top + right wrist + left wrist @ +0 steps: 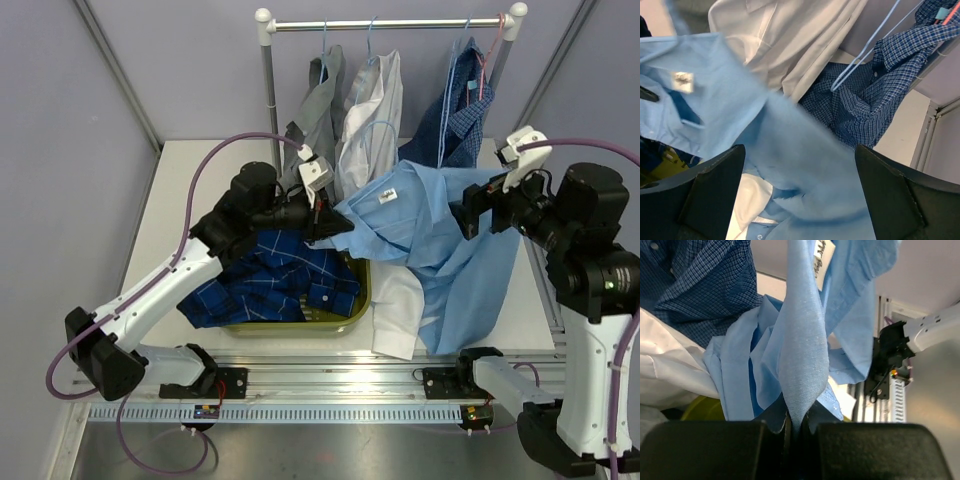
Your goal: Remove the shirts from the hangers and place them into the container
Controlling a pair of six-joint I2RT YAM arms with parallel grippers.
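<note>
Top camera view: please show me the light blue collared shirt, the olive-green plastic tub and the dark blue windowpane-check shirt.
Light blue collared shirt [425, 215], top view, on its body panel.
Olive-green plastic tub [335, 321], top view, on its near rim.
Dark blue windowpane-check shirt [262, 282], top view, on its crumpled middle.

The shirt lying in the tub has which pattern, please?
The shirt is dark blue windowpane check, clearest in the top view.

Left tool [799, 429] tight, right tool [800, 152] wide.

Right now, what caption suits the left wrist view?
Left end effector shut on a fold of the light blue shirt.
</note>
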